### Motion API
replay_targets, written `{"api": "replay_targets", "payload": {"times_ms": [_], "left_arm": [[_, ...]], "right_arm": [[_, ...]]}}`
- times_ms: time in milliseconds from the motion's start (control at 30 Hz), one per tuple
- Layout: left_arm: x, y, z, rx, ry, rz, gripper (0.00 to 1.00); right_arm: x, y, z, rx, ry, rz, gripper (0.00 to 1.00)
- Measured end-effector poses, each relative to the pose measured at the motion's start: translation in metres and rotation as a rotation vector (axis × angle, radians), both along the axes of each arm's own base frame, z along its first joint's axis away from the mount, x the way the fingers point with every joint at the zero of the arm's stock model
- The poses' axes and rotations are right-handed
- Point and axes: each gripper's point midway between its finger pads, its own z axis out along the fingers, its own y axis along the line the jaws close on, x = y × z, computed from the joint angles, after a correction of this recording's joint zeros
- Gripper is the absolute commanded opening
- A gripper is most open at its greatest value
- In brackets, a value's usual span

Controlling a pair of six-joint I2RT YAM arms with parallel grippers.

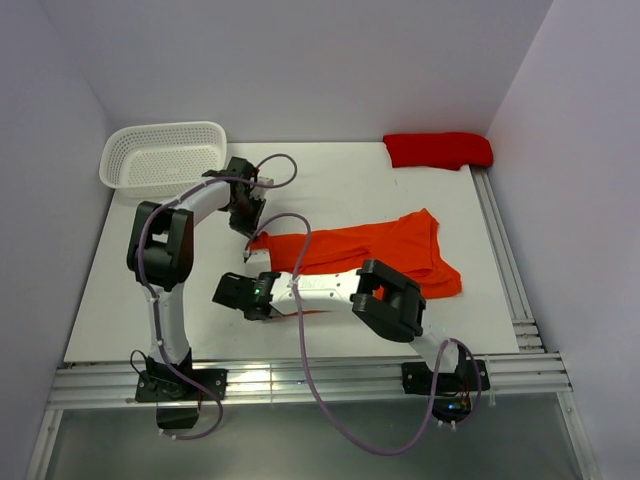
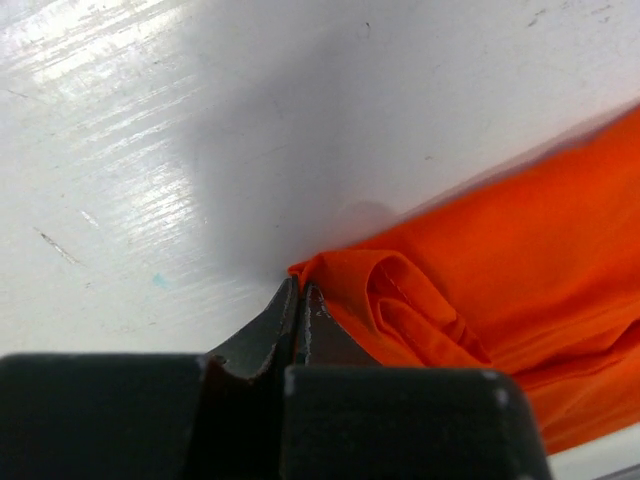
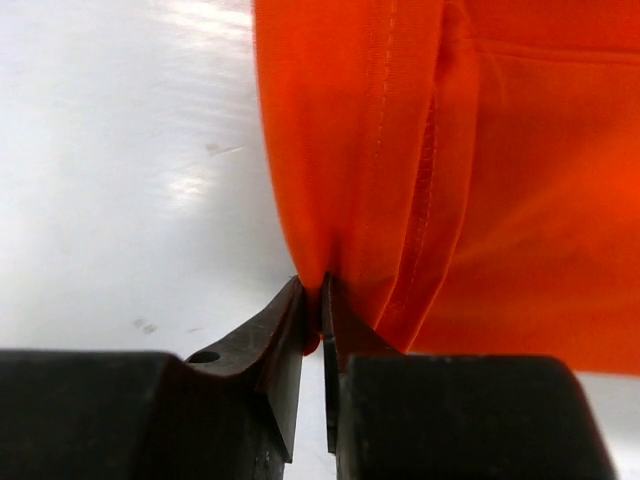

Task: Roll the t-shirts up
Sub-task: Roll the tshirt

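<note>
The orange t-shirt point(image 1: 380, 255) lies folded into a long band across the middle of the table. My left gripper point(image 2: 300, 287) points down at the band's far left corner, and its jaws are shut with the cloth's edge point(image 2: 330, 270) pinched at the very tips. My right gripper point(image 3: 322, 292) is at the near left corner, closing on a fold of the orange cloth point(image 3: 340, 180), a bit of which shows between the jaws. The red t-shirt point(image 1: 437, 150) lies bundled at the back right, far from both grippers.
A white mesh basket point(image 1: 165, 155) stands at the back left, just beyond the left arm's wrist point(image 1: 240, 195). The right arm's elbow point(image 1: 390, 300) lies low across the near part of the shirt. Metal rails point(image 1: 510, 270) run along the right and near edges.
</note>
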Motion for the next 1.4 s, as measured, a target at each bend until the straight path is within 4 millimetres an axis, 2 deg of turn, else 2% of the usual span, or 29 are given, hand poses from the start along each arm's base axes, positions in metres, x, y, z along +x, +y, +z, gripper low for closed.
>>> {"api": "replay_targets", "payload": {"times_ms": [167, 367, 600, 700, 733, 800, 900, 1000, 1233, 1400], "left_arm": [[0.001, 0.005, -0.001, 0.060, -0.016, 0.004, 0.00], [0.001, 0.018, -0.001, 0.134, -0.019, 0.023, 0.00], [-0.001, 0.031, 0.000, 0.202, -0.012, 0.036, 0.02], [-0.001, 0.032, 0.001, 0.208, -0.014, 0.038, 0.11], [-0.001, 0.032, 0.001, 0.209, -0.014, 0.038, 0.22], [0.000, 0.032, 0.002, 0.208, -0.020, 0.033, 0.36], [0.003, 0.031, 0.010, 0.197, -0.046, 0.031, 0.47], [0.007, 0.029, 0.025, 0.170, -0.080, 0.027, 0.53], [0.017, 0.023, 0.068, 0.049, -0.156, 0.020, 0.55], [0.010, 0.040, 0.080, -0.038, -0.147, 0.019, 0.56]], "right_arm": [[-0.006, 0.019, 0.001, 0.206, 0.035, 0.034, 0.09], [-0.008, 0.037, 0.004, 0.448, 0.078, 0.028, 0.06], [-0.011, 0.035, 0.003, 0.693, 0.132, -0.047, 0.05], [-0.010, 0.033, 0.004, 0.785, 0.159, -0.078, 0.05], [-0.010, 0.032, 0.005, 0.812, 0.168, -0.086, 0.04], [-0.011, 0.032, 0.007, 0.854, 0.184, -0.096, 0.05], [-0.015, 0.033, 0.011, 0.909, 0.211, -0.104, 0.04], [-0.017, 0.034, 0.017, 0.967, 0.230, -0.113, 0.04], [-0.015, 0.027, 0.024, 1.082, 0.258, -0.169, 0.03], [-0.012, 0.027, 0.027, 1.134, 0.275, -0.199, 0.02]]}}
